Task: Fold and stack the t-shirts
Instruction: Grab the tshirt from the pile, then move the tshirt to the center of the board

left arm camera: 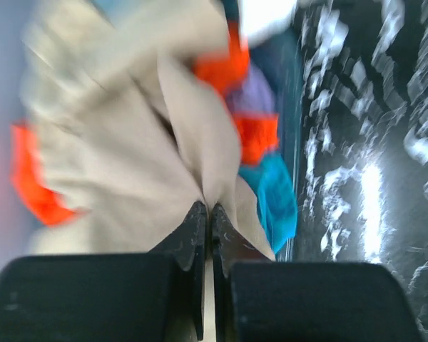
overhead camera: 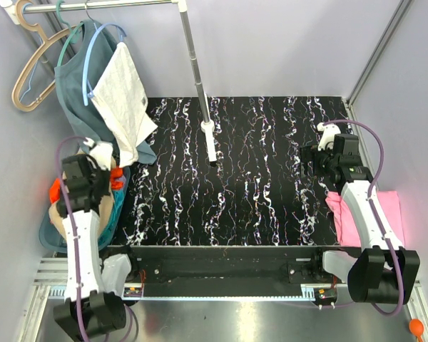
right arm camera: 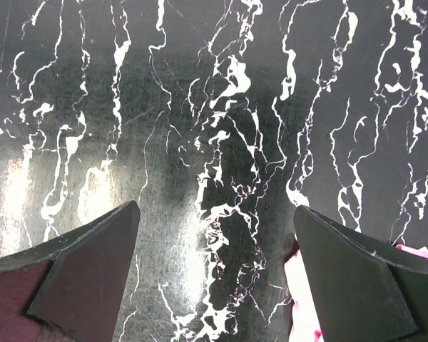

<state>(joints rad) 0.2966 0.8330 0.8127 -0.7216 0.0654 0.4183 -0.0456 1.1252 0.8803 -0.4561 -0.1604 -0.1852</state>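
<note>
Left claw (left arm camera: 207, 217): I am pinching the tan t-shirt (left arm camera: 121, 171) between my tips.
Right claw (right arm camera: 215, 242): I am hanging spread wide above the table (right arm camera: 200, 85).

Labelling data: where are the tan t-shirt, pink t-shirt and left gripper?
tan t-shirt (left arm camera: 121, 164), left wrist view, middle of the cloth.
pink t-shirt (overhead camera: 394, 205), top external view, its right part.
left gripper (left arm camera: 208, 209), left wrist view, between its fingertips.

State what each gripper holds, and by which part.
The left gripper pinches the beige t-shirt by a bunched fold; which part cannot be told. The right gripper is open, empty.
</note>
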